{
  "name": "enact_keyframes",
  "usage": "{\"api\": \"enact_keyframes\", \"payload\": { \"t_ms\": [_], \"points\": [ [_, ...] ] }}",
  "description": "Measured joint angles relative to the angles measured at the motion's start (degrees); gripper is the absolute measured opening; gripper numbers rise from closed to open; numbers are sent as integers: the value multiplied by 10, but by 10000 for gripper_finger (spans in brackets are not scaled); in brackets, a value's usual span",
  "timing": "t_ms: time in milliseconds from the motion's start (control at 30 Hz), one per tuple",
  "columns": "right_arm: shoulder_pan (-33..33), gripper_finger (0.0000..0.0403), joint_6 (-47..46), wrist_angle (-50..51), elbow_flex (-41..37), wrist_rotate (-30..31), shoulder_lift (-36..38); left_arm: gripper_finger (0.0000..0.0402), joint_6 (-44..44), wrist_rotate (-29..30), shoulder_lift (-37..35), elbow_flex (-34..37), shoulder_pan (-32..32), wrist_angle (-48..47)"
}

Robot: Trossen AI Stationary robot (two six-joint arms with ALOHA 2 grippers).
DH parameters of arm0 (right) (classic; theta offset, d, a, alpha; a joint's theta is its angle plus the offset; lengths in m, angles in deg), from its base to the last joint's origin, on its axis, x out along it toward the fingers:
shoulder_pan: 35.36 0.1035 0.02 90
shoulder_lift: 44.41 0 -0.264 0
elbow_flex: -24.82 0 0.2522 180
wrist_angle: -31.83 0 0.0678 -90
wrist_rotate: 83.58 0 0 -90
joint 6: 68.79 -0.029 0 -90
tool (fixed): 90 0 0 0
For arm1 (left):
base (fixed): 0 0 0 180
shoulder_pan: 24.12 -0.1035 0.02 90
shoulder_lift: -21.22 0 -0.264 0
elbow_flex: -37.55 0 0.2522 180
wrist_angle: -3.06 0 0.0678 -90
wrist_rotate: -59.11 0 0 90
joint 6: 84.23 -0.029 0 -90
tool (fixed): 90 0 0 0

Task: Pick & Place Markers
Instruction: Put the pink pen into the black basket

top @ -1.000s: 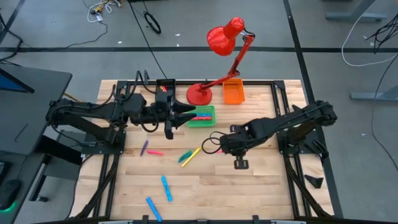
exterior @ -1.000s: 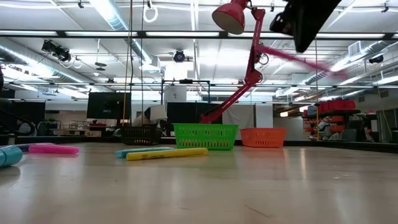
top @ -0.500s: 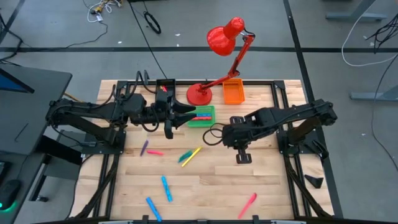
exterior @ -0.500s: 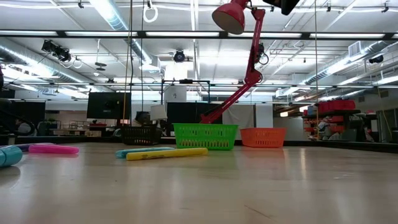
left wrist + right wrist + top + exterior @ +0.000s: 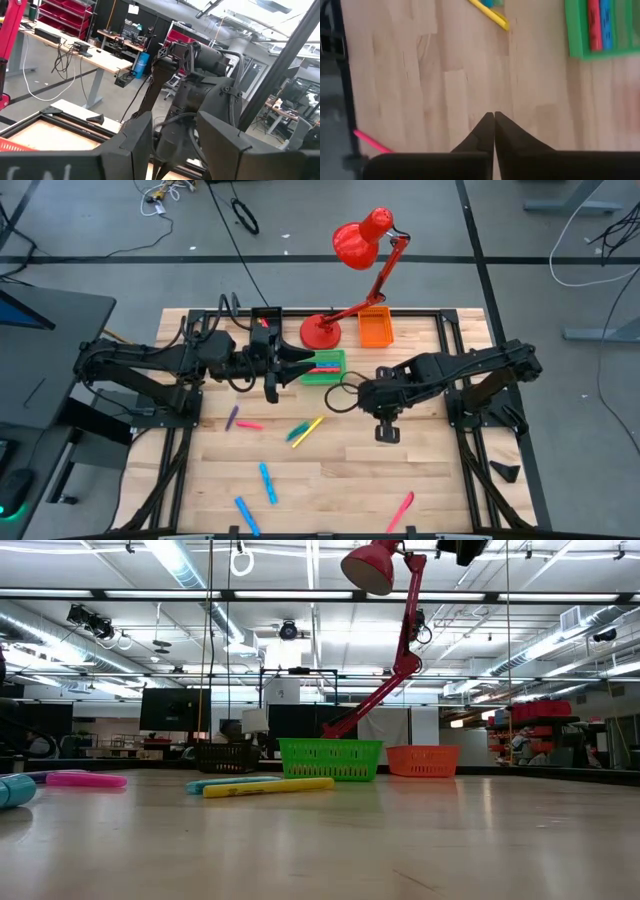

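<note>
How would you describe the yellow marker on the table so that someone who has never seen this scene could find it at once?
Start at the red lamp at the table's far edge, then drop to the green bin beside its base. Just nearer than that bin, mid-table, the yellow marker lies slanted against a teal marker. It is the only yellow one.

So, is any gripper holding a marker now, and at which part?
No. The right gripper is shut on nothing; the left gripper is open and empty.
</note>
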Motion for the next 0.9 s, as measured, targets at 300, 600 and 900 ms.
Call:
{"api": "enact_keyframes", "payload": {
  "t_ms": [300,600,900],
  "points": [
    [68,129,-277,48,0,-52,0,162,0,-30,0,0,1,0],
    [174,164,-642,16,0,-130,0,162,0,-53,0,0,1,0],
    [260,165,-898,9,0,-125,0,162,35,-53,0,0,0,0]
  ]
}}
